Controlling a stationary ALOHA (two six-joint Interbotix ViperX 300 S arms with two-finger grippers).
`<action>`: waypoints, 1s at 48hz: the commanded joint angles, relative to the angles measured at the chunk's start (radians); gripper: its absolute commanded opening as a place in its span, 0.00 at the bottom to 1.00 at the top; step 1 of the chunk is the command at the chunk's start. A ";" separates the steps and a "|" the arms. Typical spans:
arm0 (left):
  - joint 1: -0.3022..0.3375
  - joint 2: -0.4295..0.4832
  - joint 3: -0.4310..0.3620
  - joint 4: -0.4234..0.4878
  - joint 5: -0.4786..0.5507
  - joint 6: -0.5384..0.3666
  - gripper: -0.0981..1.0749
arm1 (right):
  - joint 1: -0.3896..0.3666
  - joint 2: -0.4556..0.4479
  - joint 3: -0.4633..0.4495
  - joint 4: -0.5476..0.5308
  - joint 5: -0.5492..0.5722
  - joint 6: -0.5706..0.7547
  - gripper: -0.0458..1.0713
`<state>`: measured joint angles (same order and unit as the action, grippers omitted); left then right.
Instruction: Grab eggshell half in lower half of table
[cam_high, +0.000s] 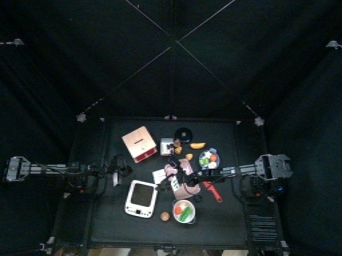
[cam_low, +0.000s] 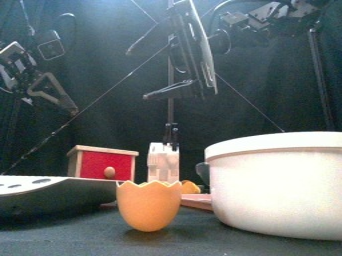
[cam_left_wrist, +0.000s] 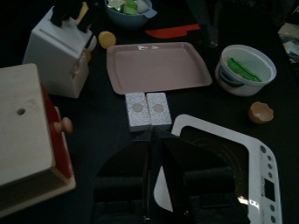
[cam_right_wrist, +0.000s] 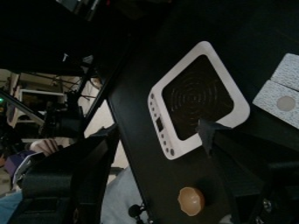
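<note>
Your eggshell half (cam_low: 148, 205) sits upright near the table's (cam_high: 107, 232) front edge, between the white induction cooktop and the white bowl (cam_high: 183, 211). Your right gripper (cam_right_wrist: 163, 175) hangs above with fingers fully spread, holding nothing; the left gripper is empty too, but I can't tell how far open it is.

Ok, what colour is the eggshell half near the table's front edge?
The eggshell half is orange-tan with a jagged rim; the front view shows it best.

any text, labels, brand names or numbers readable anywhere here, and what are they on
None can be read in any view.
The white induction cooktop has small marks along one edge, too blurred to read.
The two white blocks each carry a round mark, not legible.
The red and cream box, pink tray, white bowl and eggshell half show no lettering.
</note>
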<state>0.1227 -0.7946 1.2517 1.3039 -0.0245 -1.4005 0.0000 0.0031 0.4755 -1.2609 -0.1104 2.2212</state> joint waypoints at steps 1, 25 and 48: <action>0.002 0.002 -0.012 -0.003 0.000 0.002 0.56 | -0.008 -0.044 -0.035 -0.006 0.000 -0.002 0.94; 0.003 0.002 -0.006 -0.003 0.002 0.002 0.56 | 0.003 -0.075 0.129 0.321 -0.012 -0.002 0.94; 0.003 0.002 -0.011 -0.003 0.002 0.002 0.56 | 0.055 -0.132 0.060 0.511 -0.026 -0.002 0.94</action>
<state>0.1243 -0.7946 1.2594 1.3008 -0.0215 -1.4005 0.0522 -0.0920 0.5614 -0.7716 -0.1488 2.2212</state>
